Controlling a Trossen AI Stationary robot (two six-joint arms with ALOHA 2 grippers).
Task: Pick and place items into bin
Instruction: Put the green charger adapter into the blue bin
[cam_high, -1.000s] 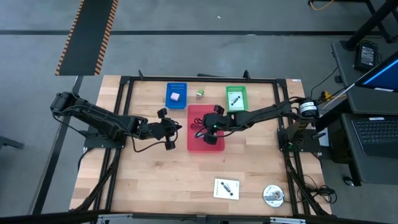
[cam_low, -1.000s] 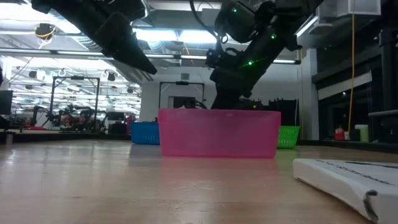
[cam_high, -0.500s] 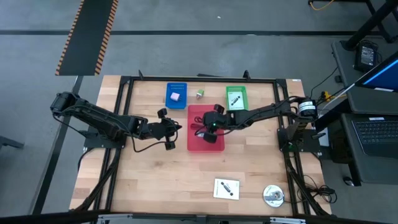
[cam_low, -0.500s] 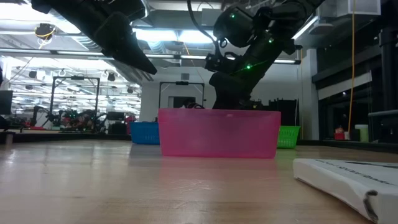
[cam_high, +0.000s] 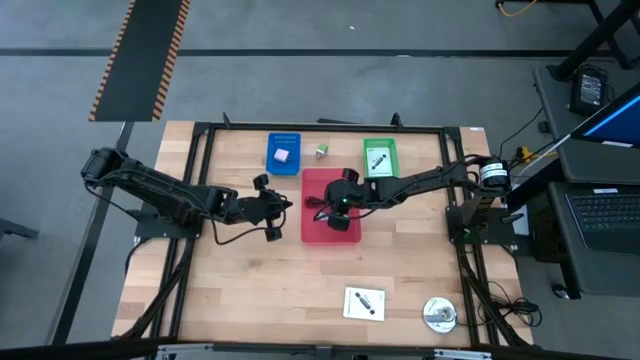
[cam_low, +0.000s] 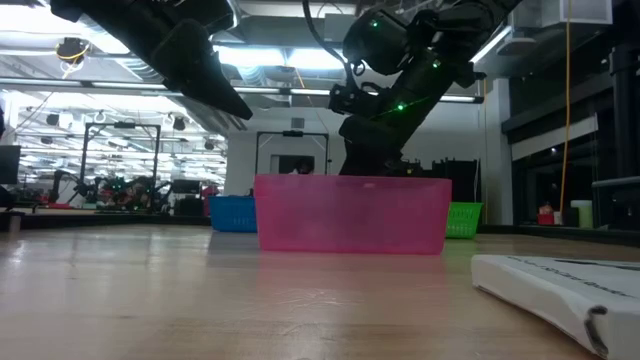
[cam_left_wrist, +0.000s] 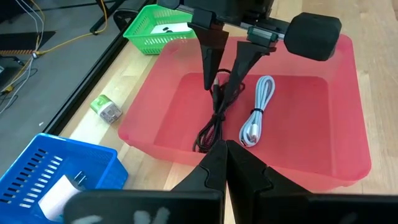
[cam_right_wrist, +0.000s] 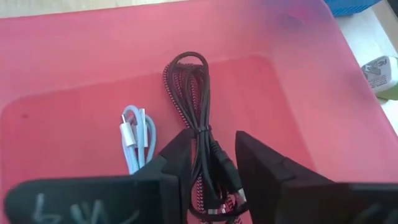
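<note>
A black and reddish coiled cable (cam_right_wrist: 200, 118) lies on the floor of the pink bin (cam_high: 330, 235), next to a white coiled cable (cam_right_wrist: 134, 134). My right gripper (cam_right_wrist: 208, 142) reaches down into the bin, open, one finger on each side of the dark cable's near end (cam_left_wrist: 219, 99). My left gripper (cam_high: 285, 205) hangs shut above the table, just left of the bin. On the table lie a white-green packet (cam_high: 321, 151), a white card with a black part (cam_high: 364, 303) and a silver disc (cam_high: 439, 314).
A blue bin (cam_high: 284, 153) with a white block stands at the far side, left of the packet. A green bin (cam_high: 380, 158) holding a white card stands to the packet's right. Bare wood stretches across the near half of the table, left of the card.
In the low view, the cable loop that showed above the pink bin's rim has sunk out of sight into the bin. My right gripper's fingers stand wider apart there than a second ago. Both arms have stayed where they were.
</note>
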